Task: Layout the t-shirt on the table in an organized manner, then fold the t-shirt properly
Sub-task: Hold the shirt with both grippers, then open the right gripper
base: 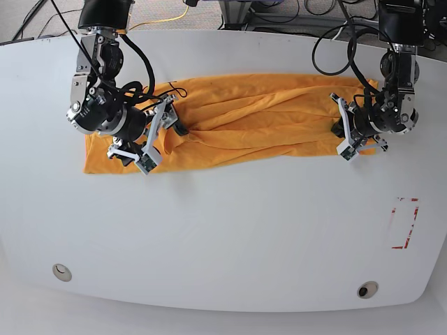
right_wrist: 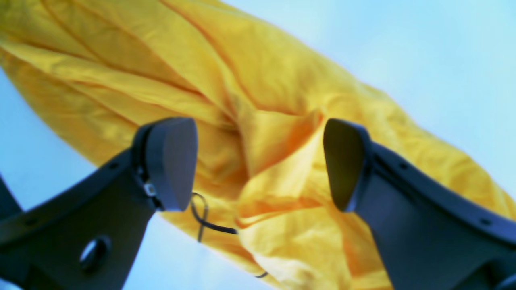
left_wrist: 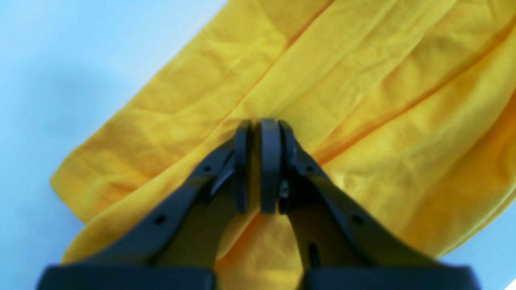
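T-shirt [base: 244, 129] stretched, creased, on table [base: 223, 230]. Left gripper [left_wrist: 260, 165] pinches cloth; right gripper [right_wrist: 260, 165] gapes above bunched fabric. Regrip hem edge there, then tension evenly.

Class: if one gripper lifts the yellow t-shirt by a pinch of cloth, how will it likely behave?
The t-shirt will probably droop: it lies in soft, bunched folds. It looks thin, so likely light. Pinched by the left gripper, the cloth puckers, so pulling would likely drag wrinkles.

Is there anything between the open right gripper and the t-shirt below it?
Nothing visible. The right gripper stands open directly over a raised fold of the t-shirt, with only cloth between its jaws.
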Controlling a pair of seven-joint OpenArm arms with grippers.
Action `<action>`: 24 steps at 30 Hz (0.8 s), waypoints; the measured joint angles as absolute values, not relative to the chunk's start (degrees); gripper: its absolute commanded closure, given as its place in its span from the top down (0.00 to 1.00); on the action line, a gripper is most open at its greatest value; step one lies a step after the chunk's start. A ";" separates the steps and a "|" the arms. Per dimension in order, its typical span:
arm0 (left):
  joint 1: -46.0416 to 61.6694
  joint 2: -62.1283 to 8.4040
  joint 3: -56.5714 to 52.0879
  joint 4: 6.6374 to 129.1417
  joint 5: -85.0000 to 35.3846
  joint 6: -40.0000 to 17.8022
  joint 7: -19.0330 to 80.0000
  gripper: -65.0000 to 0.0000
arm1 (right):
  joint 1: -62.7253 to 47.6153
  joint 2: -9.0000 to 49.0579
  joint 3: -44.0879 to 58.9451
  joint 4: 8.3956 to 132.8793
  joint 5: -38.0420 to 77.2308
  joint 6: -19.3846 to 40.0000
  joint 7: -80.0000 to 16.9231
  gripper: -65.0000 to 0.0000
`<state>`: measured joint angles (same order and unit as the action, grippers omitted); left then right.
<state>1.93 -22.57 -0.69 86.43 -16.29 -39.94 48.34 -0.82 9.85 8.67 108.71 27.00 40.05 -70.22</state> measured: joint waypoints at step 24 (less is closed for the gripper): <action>1.93 -22.70 -0.69 86.43 -16.32 -39.94 48.31 0.04 | 2.04 10.98 8.51 88.75 24.18 39.90 -56.75 0.56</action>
